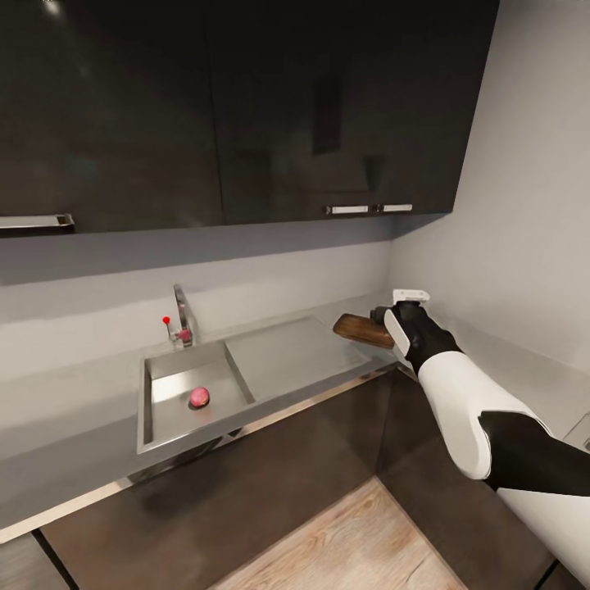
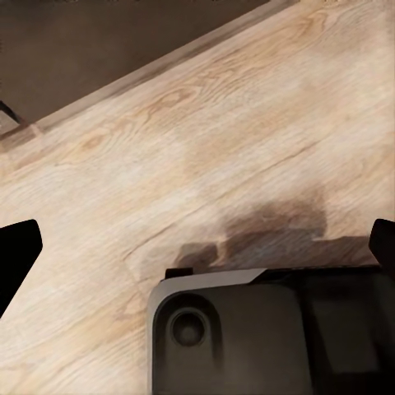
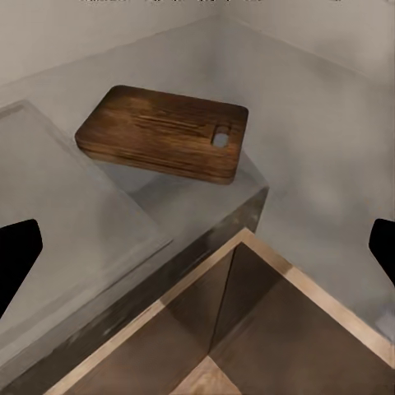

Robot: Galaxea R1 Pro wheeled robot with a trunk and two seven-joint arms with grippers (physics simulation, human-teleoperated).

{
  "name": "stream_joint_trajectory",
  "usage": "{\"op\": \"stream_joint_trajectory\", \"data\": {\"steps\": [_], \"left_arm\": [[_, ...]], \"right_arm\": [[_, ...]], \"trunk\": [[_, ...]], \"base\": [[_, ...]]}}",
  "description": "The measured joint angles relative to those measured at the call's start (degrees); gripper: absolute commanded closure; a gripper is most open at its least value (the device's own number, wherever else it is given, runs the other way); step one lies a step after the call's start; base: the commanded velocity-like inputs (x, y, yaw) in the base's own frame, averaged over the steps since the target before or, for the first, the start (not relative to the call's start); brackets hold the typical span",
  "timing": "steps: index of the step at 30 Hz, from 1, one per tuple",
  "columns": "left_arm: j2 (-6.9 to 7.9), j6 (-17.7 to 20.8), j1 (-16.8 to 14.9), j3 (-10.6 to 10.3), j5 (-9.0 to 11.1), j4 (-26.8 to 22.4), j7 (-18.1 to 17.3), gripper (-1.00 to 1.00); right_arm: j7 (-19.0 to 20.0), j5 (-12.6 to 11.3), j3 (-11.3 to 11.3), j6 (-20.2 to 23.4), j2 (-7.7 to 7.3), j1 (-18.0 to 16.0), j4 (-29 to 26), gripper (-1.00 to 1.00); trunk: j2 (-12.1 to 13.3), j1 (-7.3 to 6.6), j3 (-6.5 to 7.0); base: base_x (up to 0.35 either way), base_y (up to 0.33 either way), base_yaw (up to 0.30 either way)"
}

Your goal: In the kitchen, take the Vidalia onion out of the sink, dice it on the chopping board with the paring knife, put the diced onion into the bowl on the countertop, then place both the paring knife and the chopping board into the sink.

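Note:
The pinkish-red Vidalia onion (image 1: pixel 199 397) lies in the steel sink (image 1: pixel 160 422) basin, below the chrome faucet (image 1: pixel 184 315) with its red knob. The dark brown chopping board (image 1: pixel 360 329) (image 3: pixel 164 136) lies flat on the grey countertop (image 1: pixel 65 410) in the corner, right of the drainboard (image 1: pixel 291 356), slot handle at its right end. My right gripper (image 1: pixel 392 315) (image 3: pixel 197 255) hovers near the board's right end, open, with nothing between its fingers and apart from the board. My left gripper (image 2: pixel 197 247) is open and points down at the wood floor. The paring knife and the bowl are out of view.
Dark upper cabinets (image 1: pixel 246 106) with steel bar handles hang over the counter. A pale wall (image 1: pixel 524 205) closes the corner at right. Dark lower cabinets (image 1: pixel 270 483) stand under the counter edge, above light wood floor (image 1: pixel 344 549) (image 2: pixel 206 123). My own dark base (image 2: pixel 271 337) is below the left gripper.

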Motion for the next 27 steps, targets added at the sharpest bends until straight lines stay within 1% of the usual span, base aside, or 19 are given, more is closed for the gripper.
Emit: {"op": "stream_joint_trajectory", "data": {"steps": [1,4,5,6,7,9,11,18,23,27], "left_arm": [[0.00,0.0,0.0,0.0,0.0,0.0,0.0,-1.00],[-0.01,0.0,0.0,0.0,0.0,0.0,0.0,-1.00],[-0.01,0.0,0.0,0.0,0.0,0.0,0.0,-1.00],[-0.01,0.0,0.0,0.0,0.0,0.1,0.0,-1.00],[-0.01,0.0,0.0,-0.1,0.0,0.1,0.0,-1.00],[-0.01,0.0,0.0,-0.1,0.0,0.3,0.0,-1.00],[-0.01,0.0,0.0,-0.1,0.0,0.3,0.0,-1.00],[-0.03,0.0,0.0,-0.1,0.0,0.4,0.0,-1.00],[-0.17,0.0,0.0,-0.2,0.0,0.5,0.0,-1.00],[-0.40,0.0,0.0,-0.1,0.0,2.1,0.0,-1.00]], "right_arm": [[0.0,0.0,0.0,-0.5,0.00,0.0,0.2,-1.00],[-0.1,0.1,0.0,-5.7,-0.25,0.0,3.0,-1.00],[-0.1,0.1,0.0,-6.8,-0.43,0.0,3.8,-1.00],[0.0,0.0,0.0,-10.3,-1.54,0.0,6.9,-1.00],[0.1,-0.1,-0.1,-12.1,-2.40,0.0,8.7,-1.00],[0.2,-0.1,-0.1,-13.4,-3.19,0.0,10.1,-1.00],[0.0,-0.1,0.0,-13.8,-3.42,0.0,10.7,-1.00],[-0.2,0.0,0.1,-14.0,-3.37,0.1,12.5,-1.00],[-0.3,-0.1,0.2,-14.0,-2.80,0.1,13.0,-1.00],[-0.3,-0.1,0.2,-14.1,-2.82,0.1,14.5,-1.00]], "trunk": [[0.4,-0.22,0.18],[1.6,-0.88,0.72],[2.0,-1.10,0.90],[2.4,-1.32,1.07],[2.8,-1.54,1.26],[3.2,-1.76,1.45],[3.2,-1.77,1.45],[3.2,-1.77,1.45],[3.2,-1.80,1.44],[3.2,-1.80,1.44]], "base": [[0.000,0.000,0.000],[0.000,0.000,0.000],[0.000,0.000,0.000],[0.000,0.000,0.000],[0.000,0.000,0.000],[0.000,0.000,0.000],[0.000,0.000,0.000],[0.015,0.000,0.000],[0.266,0.000,0.000],[0.340,0.000,0.000]]}}
